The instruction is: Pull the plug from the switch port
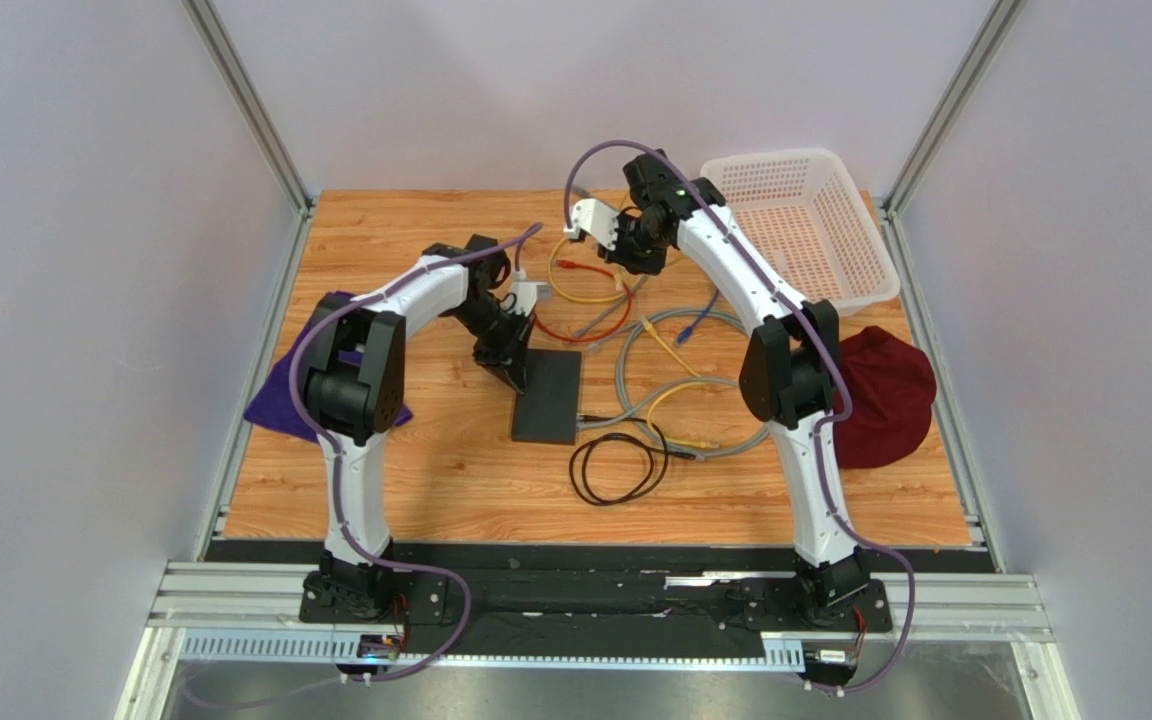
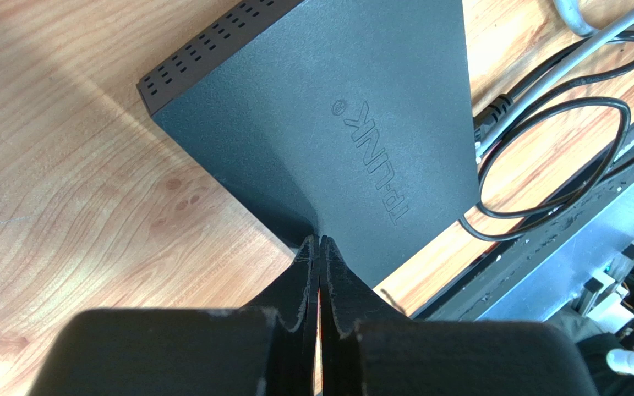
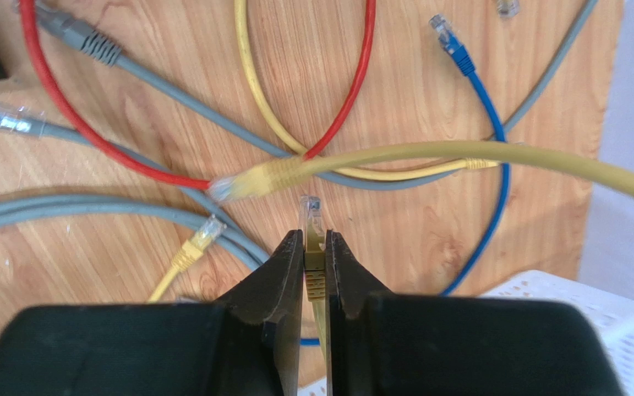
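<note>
- Two grippers, two jobs. Your left gripper has its fingers pressed flat together with nothing between them. Its tips bear on the top of the switch, right by a long edge.
- Your right gripper is pinching a yellow plug by its boot. The clear connector tip pokes out past the fingertips, free in the air above loose network cables on the wooden table.
- The switch lies flat near the middle of the table. In the top view its long axis runs near to far, slightly tilted, and the left gripper sits partway along its left edge.
- From the right gripper, the switch lies toward the arm bases and to the left, well apart. Your left arm is much the nearer one.
- The plug's long axis runs in line with the right fingers, tip pointing away from the wrist and down toward the cables.
- Which long edge carries the sockets is hard to tell. A black cable seems to meet the right-hand edge, so probably that one.
- Judged from this, the plug looks already out of its port.
</note>
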Robot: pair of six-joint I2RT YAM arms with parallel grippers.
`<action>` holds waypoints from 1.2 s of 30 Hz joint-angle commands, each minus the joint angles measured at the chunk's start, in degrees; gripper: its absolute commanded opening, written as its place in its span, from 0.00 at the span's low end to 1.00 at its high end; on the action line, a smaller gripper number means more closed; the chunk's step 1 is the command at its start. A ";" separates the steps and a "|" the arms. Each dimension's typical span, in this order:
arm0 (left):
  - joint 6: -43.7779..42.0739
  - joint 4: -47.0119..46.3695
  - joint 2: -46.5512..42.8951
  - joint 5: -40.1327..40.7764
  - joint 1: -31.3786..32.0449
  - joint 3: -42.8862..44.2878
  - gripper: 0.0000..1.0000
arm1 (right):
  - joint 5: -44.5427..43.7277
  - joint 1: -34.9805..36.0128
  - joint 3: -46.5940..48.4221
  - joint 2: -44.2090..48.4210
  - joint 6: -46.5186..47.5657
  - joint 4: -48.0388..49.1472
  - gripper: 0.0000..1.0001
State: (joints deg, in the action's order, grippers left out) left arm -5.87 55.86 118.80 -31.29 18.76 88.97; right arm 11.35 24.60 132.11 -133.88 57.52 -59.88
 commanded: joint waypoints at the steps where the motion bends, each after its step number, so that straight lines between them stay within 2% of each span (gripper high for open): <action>1: -2.04 -0.49 -4.71 1.48 0.22 0.85 0.01 | -0.82 -0.17 3.67 -0.51 -13.95 5.12 0.19; 2: -2.04 -0.48 -5.16 1.75 0.31 1.03 0.01 | 0.67 -0.25 4.02 0.02 -17.32 5.64 0.33; 3: -1.87 -0.48 -5.68 1.67 0.31 1.21 0.02 | 4.17 -0.25 3.85 0.81 -20.92 6.34 0.60; 4: -1.69 -0.48 -6.65 1.32 0.13 1.21 0.04 | 6.03 -0.43 3.68 2.56 -23.48 6.79 0.67; 6: -0.64 -0.48 -7.27 -0.51 0.05 1.03 0.08 | 9.80 -0.34 1.92 4.67 -29.46 8.71 0.78; 8: 1.55 -1.10 -8.23 -1.93 -0.31 0.77 0.15 | 9.92 -0.26 0.52 7.58 -33.76 9.77 0.82; 10: 3.22 -2.06 -9.28 -4.04 -0.57 0.85 0.21 | 7.38 -0.25 -0.71 11.16 -36.15 11.62 0.82; 13: 7.53 -4.25 -12.26 -5.53 -0.48 1.73 0.26 | -2.54 0.62 -8.43 19.49 -42.82 16.45 0.93; 16: 10.61 -6.80 -14.38 -6.68 -0.48 1.12 0.31 | -0.47 1.41 -18.53 26.80 -45.03 16.72 0.95; 18: 11.76 -7.95 -15.00 -6.95 -0.31 -0.63 0.33 | 5.04 1.59 -22.23 28.32 -49.75 16.03 0.93; 20: 11.06 -8.31 -15.71 -4.15 0.39 -1.34 0.38 | 8.32 2.12 -26.28 28.15 -53.46 15.49 0.91; 22: 8.44 -6.82 -16.49 2.53 1.62 -0.90 0.42 | 18.58 2.47 -27.61 27.11 -53.39 13.57 0.88; 24: 8.24 -5.94 -16.67 6.65 2.06 0.75 0.45 | 25.43 2.38 -28.05 25.70 -52.51 11.20 0.79; 25: 8.50 -3.58 -16.76 7.29 2.07 1.99 0.51 | 26.34 2.21 -28.57 23.95 -52.33 10.49 0.77; 27: 6.67 -0.33 -17.64 7.12 1.98 6.89 0.52 | 27.58 1.07 -29.89 22.97 -54.34 11.35 0.75; 32: 3.85 2.94 -19.58 4.50 -0.21 14.63 0.51 | 27.40 0.80 -34.28 22.27 -55.93 12.94 0.77; 35: 4.63 0.67 -17.38 -0.17 -2.50 13.09 0.40 | 32.39 0.71 -35.26 21.21 -53.75 14.09 0.79; 36: 5.60 -2.13 -16.07 -0.35 -2.85 11.59 0.28 | 33.63 0.63 -35.26 20.51 -52.61 13.74 0.80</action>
State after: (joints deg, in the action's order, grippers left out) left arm -0.23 55.99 102.13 -28.03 18.33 102.17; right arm 37.56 25.45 96.60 -113.38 3.33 -47.88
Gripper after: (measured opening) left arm 0.418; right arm 0.789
